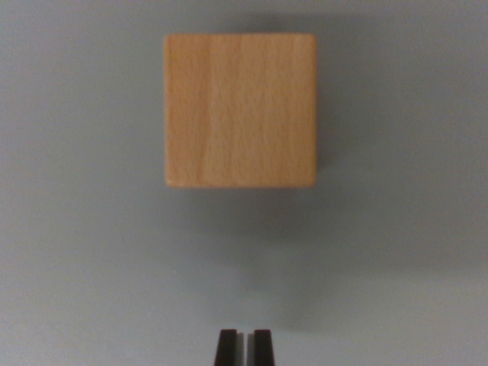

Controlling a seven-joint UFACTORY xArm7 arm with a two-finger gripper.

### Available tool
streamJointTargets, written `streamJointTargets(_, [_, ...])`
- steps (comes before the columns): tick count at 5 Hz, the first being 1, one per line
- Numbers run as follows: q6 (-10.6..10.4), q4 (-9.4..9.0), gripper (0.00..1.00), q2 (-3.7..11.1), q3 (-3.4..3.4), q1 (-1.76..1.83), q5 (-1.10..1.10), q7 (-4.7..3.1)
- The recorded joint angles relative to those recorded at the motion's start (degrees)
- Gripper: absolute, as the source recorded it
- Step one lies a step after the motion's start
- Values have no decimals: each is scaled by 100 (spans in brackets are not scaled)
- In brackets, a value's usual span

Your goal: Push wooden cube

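Note:
A light wooden cube (pixel 240 110) lies on a plain grey surface in the upper middle of the wrist view, its grain running up and down. My gripper (pixel 245 347) shows at the bottom edge as two black fingertips pressed close together, shut with nothing between them. The fingertips sit below the cube in the picture, apart from it, with a stretch of bare grey surface between them and the cube's near edge.
A grey tabletop (pixel 84 252) fills the whole view around the cube. A soft shadow falls below and to the right of the cube.

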Motion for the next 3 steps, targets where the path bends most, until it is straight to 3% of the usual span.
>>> streamJointTargets(3, [-218,-153,0,52,-29,-19,0,-66])
